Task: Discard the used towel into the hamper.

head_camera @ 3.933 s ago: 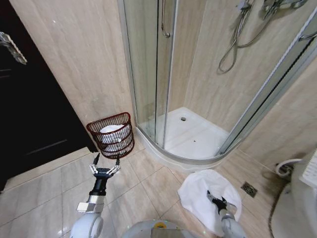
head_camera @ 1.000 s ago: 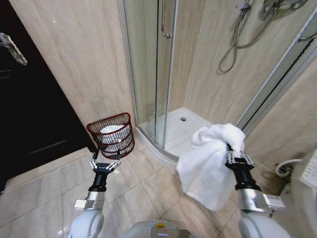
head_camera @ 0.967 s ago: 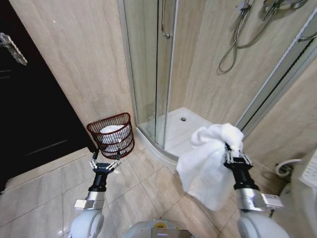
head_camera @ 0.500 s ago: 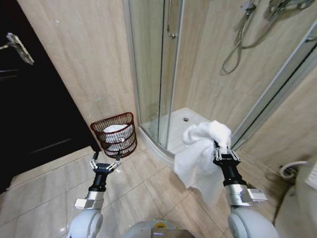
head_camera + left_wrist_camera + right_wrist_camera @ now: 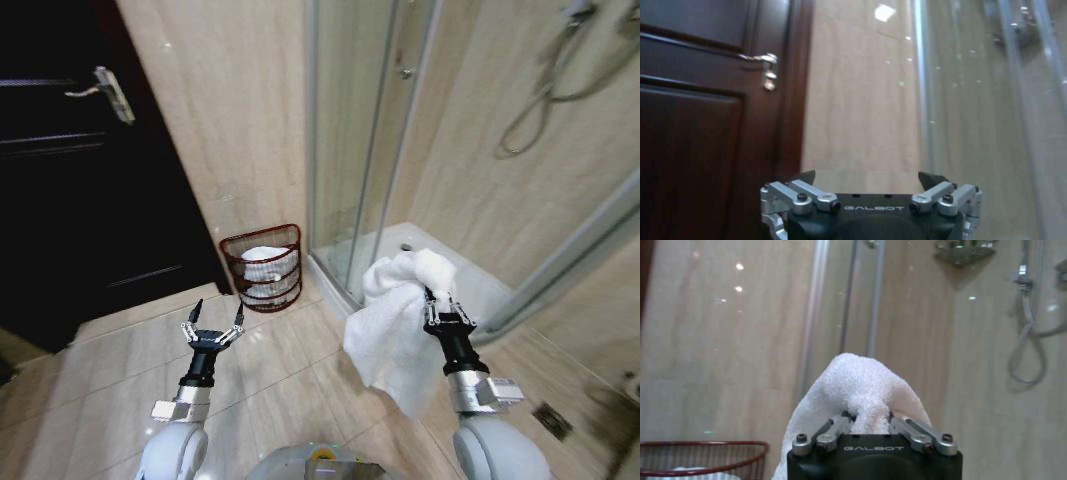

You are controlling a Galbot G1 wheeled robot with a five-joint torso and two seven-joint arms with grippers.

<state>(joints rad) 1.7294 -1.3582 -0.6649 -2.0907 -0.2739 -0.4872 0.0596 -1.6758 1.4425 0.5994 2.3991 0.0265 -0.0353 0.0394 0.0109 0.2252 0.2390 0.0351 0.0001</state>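
Left gripper [image 5: 212, 322] raised over the floor tiles [image 5: 120, 370], fingers spread wide, nothing held, well short of the hamper [image 5: 263, 268]. Hamper against the wall [image 5: 230, 130] between dark door [image 5: 70, 180] and shower enclosure [image 5: 380, 140], white cloth already inside. Right gripper [image 5: 437, 307] pinched tight on the white towel [image 5: 395, 325], bunched above the fingers and draped below, clear of the floor. Compared with half a second ago: whole view swung, hamper now nearer centre; towel gripped as before, left fingers unchanged.
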